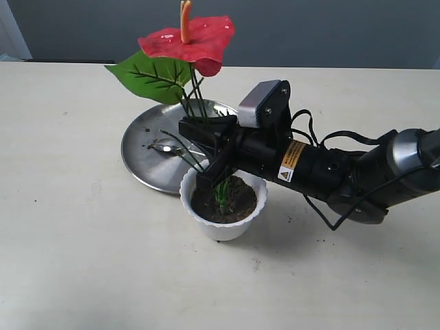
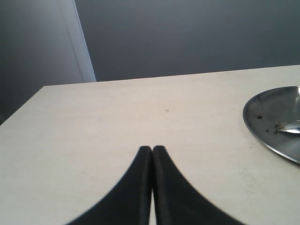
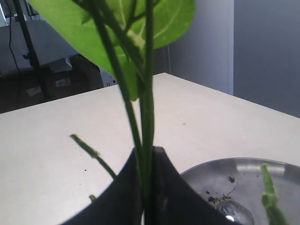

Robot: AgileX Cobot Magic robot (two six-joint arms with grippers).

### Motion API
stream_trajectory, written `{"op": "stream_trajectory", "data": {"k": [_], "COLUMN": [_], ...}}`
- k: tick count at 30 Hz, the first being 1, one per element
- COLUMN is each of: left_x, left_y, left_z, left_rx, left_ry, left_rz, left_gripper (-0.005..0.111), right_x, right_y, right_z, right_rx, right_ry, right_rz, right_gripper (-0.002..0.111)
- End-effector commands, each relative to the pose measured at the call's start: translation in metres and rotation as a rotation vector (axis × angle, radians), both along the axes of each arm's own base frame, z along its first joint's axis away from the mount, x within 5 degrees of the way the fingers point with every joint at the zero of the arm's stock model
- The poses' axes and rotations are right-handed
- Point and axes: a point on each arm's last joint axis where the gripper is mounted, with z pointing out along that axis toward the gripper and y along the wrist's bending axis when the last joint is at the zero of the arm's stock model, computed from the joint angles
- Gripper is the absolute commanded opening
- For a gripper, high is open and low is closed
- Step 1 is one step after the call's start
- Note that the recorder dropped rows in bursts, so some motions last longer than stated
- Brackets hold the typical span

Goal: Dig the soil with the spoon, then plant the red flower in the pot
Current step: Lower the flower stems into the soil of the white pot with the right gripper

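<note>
The white scalloped pot [image 1: 223,223] stands at the table's middle, filled with dark soil [image 1: 237,199]. The red flower [image 1: 189,41] stands upright above it, its green stems [image 1: 221,192] reaching down into the soil. My right gripper [image 1: 210,148] is shut on those stems [image 3: 147,117] just above the pot. The spoon [image 1: 165,147] lies in the steel plate [image 1: 144,165] behind the pot; its bowl [image 2: 291,127] shows at the frame's edge in the left wrist view. My left gripper [image 2: 152,149] is shut on nothing, over bare table, out of the exterior view.
The round steel plate [image 2: 272,122] carries a few soil crumbs and sits just behind the pot. A green leaf [image 1: 152,74] spreads left of the stems. A few soil specks lie on the table near the pot.
</note>
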Motion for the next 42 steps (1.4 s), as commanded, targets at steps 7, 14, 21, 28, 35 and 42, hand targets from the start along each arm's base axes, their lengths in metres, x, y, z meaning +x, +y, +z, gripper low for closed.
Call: {"op": "stream_trajectory", "data": {"k": [7, 14, 21, 28, 35, 42], "left_x": [0.000, 0.000, 0.000, 0.000, 0.000, 0.000], "left_y": [0.000, 0.000, 0.000, 0.000, 0.000, 0.000], "left_z": [0.002, 0.002, 0.002, 0.002, 0.002, 0.002], "left_rx": [-0.001, -0.001, -0.001, -0.001, -0.001, -0.001], "left_ry": [-0.014, -0.014, -0.014, -0.014, -0.014, -0.014], "left_rz": [-0.006, -0.006, -0.006, -0.006, -0.006, -0.006], "left_gripper": [0.000, 0.000, 0.000, 0.000, 0.000, 0.000], "right_x": [-0.008, -0.008, -0.008, -0.008, -0.009, -0.020], "right_y": [-0.005, -0.005, -0.005, -0.006, -0.011, -0.024], "right_z": [-0.028, -0.028, -0.022, -0.013, -0.004, -0.001], "right_rx": [-0.184, -0.188, -0.176, -0.190, -0.186, -0.189], "right_ry": [0.084, 0.084, 0.069, 0.051, 0.049, 0.062], "right_rz": [0.046, 0.045, 0.044, 0.033, -0.002, -0.042], "right_gripper": [0.026, 0.042, 0.042, 0.042, 0.043, 0.050]}}
